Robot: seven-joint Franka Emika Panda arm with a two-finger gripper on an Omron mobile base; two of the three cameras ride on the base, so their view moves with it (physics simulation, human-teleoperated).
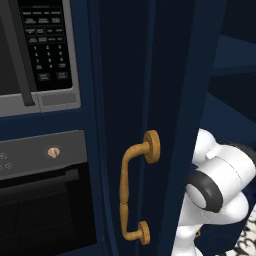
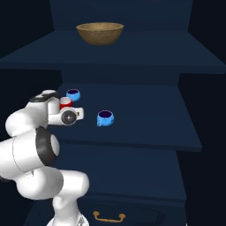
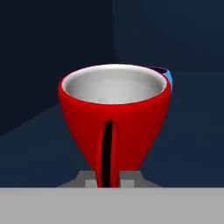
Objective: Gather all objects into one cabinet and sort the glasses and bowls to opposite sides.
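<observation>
Tool point(image 3: 107, 181) grips red cup point(image 3: 114, 118) by its handle; wooden bowl point(image 2: 99, 33) shelved above.

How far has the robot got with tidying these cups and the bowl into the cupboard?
Well along. The wooden bowl sits alone on the upper shelf, and two blue cups already stand on the middle shelf. The gripper is shut on the red cup, close to the left blue cup. Releasing it is left.

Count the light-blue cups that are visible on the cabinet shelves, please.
2. One light-blue cup stands at the left of the middle shelf, just behind the red cup; the other stands nearer the shelf's centre. The arm may hide more.
</observation>
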